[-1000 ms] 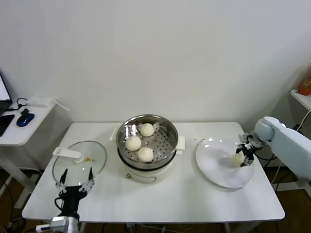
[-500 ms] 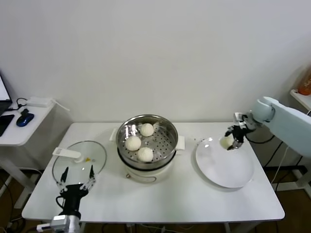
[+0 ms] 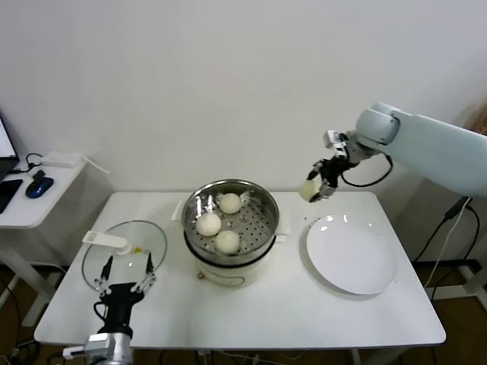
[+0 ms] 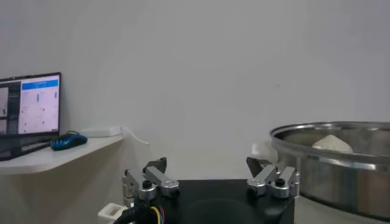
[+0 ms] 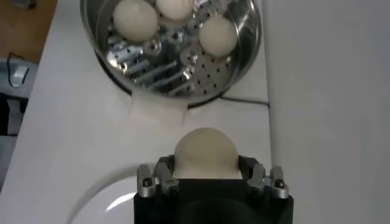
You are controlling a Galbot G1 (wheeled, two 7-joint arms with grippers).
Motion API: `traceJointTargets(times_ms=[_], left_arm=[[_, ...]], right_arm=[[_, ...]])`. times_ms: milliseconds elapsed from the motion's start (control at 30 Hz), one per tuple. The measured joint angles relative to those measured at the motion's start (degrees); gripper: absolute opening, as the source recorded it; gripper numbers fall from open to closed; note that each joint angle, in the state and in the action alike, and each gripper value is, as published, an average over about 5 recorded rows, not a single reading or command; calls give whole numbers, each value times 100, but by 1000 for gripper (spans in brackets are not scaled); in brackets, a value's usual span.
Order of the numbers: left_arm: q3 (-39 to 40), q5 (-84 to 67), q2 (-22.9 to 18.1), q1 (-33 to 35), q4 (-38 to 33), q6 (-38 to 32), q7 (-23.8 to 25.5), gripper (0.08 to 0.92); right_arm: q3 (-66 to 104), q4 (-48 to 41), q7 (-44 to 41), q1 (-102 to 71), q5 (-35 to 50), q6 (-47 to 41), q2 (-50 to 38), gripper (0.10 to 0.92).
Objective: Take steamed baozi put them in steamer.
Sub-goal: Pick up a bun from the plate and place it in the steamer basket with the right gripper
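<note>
My right gripper (image 3: 313, 188) is clamped on the last baozi (image 3: 309, 190), up beside the steamer (image 3: 230, 220) (left gripper (image 3: 126, 275) parked, fingers apart), steamer's free basket floor nearest.

White plate (image 3: 351, 258) right on table (image 3: 251, 312), glass lid (image 3: 124, 249) left, side shelf (image 3: 30, 199) with mouse (image 3: 39, 185)

Three baozi (image 3: 218, 223) crowd the steamer's (image 3: 262, 199) left half; its right perforated floor lies bare.
</note>
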Motion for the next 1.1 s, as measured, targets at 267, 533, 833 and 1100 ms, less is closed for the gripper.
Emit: traceJointTargets(times_ms=[267, 533, 833, 1100], left_arm=[[27, 85, -14, -30, -87, 6, -30, 823], [-36, 84, -7, 49, -121, -27, -35, 823], [-59, 79, -9, 95, -142, -35, -46, 823], [-71, 79, -9, 94, -99, -43, -45, 823]], right_arm=[[-270, 52, 217, 234, 646, -222, 726, 686], [-346, 34, 445, 98, 885, -376, 1302, 686], [-352, -76, 621, -284, 865, -456, 1589, 687], [-327, -181, 685, -623, 695, -471, 1610, 687]])
